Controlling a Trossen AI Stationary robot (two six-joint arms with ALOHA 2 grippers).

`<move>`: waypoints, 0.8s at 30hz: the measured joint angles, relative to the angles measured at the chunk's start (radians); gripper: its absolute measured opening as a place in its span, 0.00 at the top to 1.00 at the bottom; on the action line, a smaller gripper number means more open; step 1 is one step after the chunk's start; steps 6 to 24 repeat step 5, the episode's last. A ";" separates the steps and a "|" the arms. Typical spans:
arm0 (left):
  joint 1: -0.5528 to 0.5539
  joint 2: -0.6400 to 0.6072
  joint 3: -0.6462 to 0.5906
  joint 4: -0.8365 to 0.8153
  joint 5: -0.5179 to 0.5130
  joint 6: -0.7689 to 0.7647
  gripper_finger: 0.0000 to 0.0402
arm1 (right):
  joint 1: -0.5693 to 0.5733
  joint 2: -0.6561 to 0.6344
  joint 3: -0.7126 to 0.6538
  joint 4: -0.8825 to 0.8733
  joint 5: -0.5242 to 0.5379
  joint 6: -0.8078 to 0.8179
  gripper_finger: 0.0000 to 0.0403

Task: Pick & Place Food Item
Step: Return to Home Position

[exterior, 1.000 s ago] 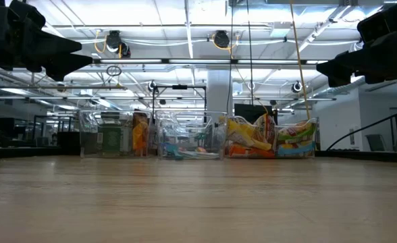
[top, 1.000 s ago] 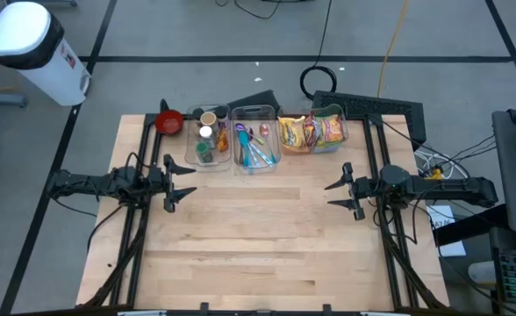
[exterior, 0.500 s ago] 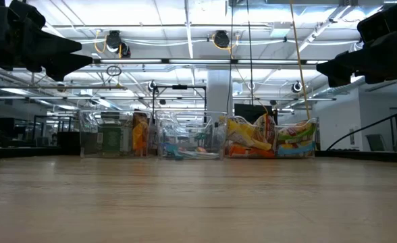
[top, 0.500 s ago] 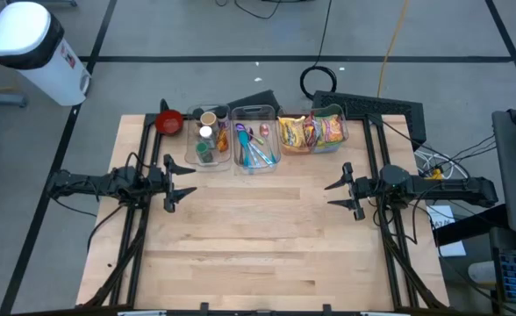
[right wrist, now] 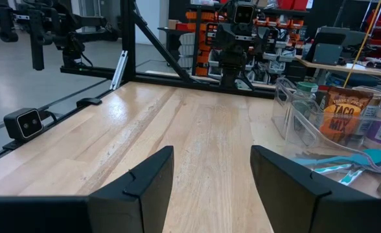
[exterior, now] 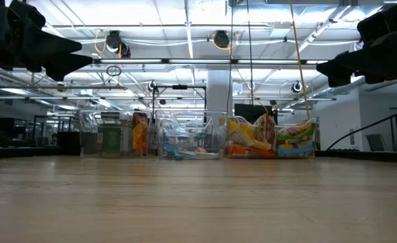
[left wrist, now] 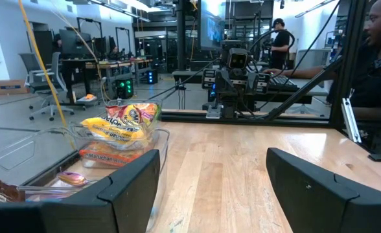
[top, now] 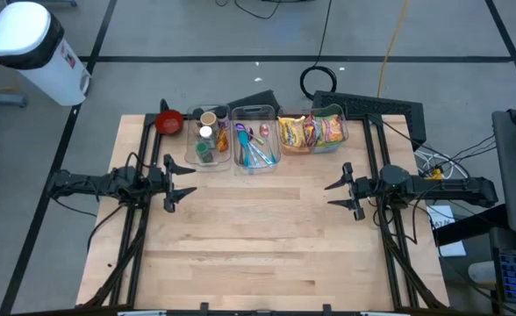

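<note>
I'm hovering my left claw [top: 184,183] mid-left and right claw [top: 331,195] mid-right, both part open and empty: the coloured plastic spoons [top: 256,156] are lying in the middle clear plastic bin [top: 256,107], upper centre.

A robotics lab: desks [left wrist: 116,63] with monitors [left wrist: 70,40], office chairs [left wrist: 45,81], exposed industrial ceiling [exterior: 185,40].

Spoons [top: 256,154] in the middle bin [top: 256,108] can be told apart by colour; the low view crops the left arm [exterior: 30,44] and the right arm [exterior: 373,48].
</note>
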 joint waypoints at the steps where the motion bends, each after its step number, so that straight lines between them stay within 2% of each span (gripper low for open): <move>1: 0.000 0.000 0.000 0.000 0.000 0.000 0.29 | 0.000 0.000 0.000 0.000 0.000 0.000 0.51; 24: 0.000 0.000 0.000 0.000 0.000 0.000 0.29 | 0.000 0.000 0.000 0.000 0.000 0.000 0.51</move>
